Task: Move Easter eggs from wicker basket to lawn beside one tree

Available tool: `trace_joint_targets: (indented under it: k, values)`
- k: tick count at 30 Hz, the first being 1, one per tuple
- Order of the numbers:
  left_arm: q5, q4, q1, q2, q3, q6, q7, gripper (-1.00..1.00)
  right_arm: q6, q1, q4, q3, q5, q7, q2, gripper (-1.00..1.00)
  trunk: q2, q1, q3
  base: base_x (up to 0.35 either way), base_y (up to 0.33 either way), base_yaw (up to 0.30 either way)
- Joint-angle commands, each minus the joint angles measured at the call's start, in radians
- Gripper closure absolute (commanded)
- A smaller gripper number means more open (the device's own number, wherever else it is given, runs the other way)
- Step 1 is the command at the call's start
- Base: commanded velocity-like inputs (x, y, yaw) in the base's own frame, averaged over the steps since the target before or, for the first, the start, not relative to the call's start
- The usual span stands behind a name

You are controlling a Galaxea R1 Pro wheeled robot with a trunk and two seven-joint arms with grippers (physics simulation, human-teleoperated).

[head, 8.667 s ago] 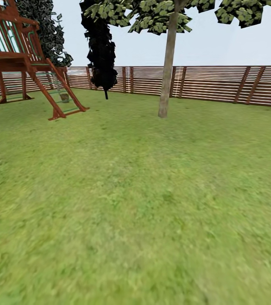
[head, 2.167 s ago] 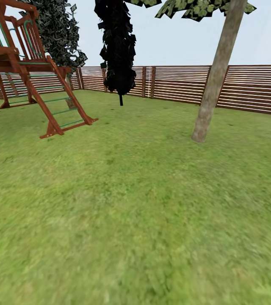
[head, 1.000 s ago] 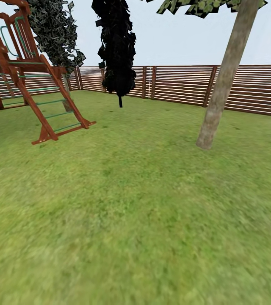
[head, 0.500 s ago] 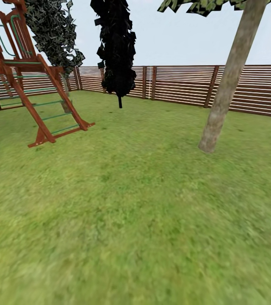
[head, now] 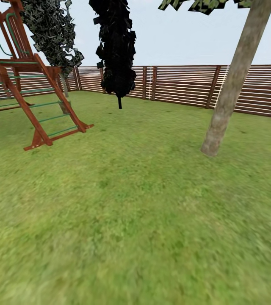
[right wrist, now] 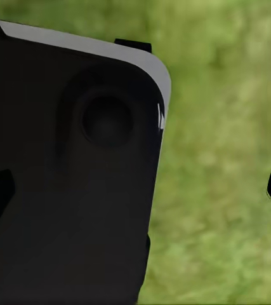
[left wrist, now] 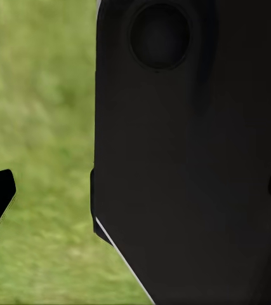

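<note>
Crossing open lawn (head: 135,220) toward the tree (head: 233,89); eggs and basket nowhere visible, so progress unclear. End effector states impossible to tell, dark housings blocking both wrist views.

Lawn (head: 135,220) in front, tree (head: 233,89) right, climbing frame (head: 29,93) left, fence (head: 182,84) behind.

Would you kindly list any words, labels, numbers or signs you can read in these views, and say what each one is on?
There is no readable text in any view.
The wooden play frame, the slatted fence, the pale tree trunk and the black tree carry no lettering or signs.
The dark robot body panels in the wrist views are unmarked too.
</note>
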Motion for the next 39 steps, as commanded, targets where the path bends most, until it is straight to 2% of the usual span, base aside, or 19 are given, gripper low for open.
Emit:
trace_joint_targets:
  k: [1, 39]
  values:
    - [0.002, 0.000, 0.000, -0.001, 0.006, -0.001, 0.001, -1.00, -0.003, -0.001, 0.001, 0.000, 0.009, 0.000, -0.001, -1.00, 0.000, 0.001, -0.001, 0.328, 0.000, 0.000]
    - [0.002, 0.000, 0.000, -0.001, 0.006, -0.001, 0.001, -1.00, -0.003, -0.001, 0.000, 0.000, 0.009, 0.000, 0.003, -1.00, 0.000, 0.001, -0.001, 0.328, 0.000, 0.000]
